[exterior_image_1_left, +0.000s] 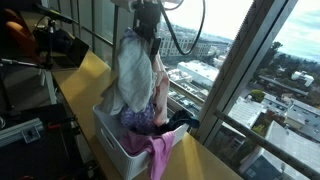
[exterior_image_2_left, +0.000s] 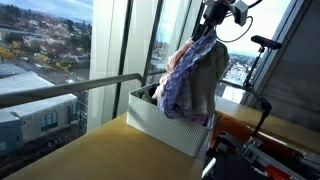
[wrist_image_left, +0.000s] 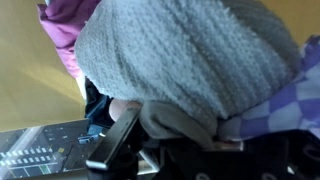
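My gripper (exterior_image_1_left: 147, 32) (exterior_image_2_left: 212, 30) is shut on the top of a grey knitted cloth (exterior_image_1_left: 129, 75) (exterior_image_2_left: 203, 72), which hangs from it above a white basket (exterior_image_1_left: 118, 146) (exterior_image_2_left: 160, 119). A pale pink garment (exterior_image_1_left: 161, 88) and a purple checked cloth (exterior_image_2_left: 176, 88) hang up with it. In the wrist view the grey cloth (wrist_image_left: 190, 50) fills the frame and bunches between the jaws of the gripper (wrist_image_left: 180, 135); a dark finger (wrist_image_left: 115, 145) shows at the left. The purple checked cloth (wrist_image_left: 275, 100) lies at the right. A dark navy cloth and a pink cloth are in the basket.
The basket stands on a wooden counter (exterior_image_1_left: 90, 70) (exterior_image_2_left: 90, 150) along tall windows with a metal rail (exterior_image_2_left: 70, 90). A pink cloth (exterior_image_1_left: 160, 155) drapes over the basket's rim. Tripods and dark equipment (exterior_image_1_left: 40, 50) stand beside the counter, with red gear (exterior_image_2_left: 270, 135) behind.
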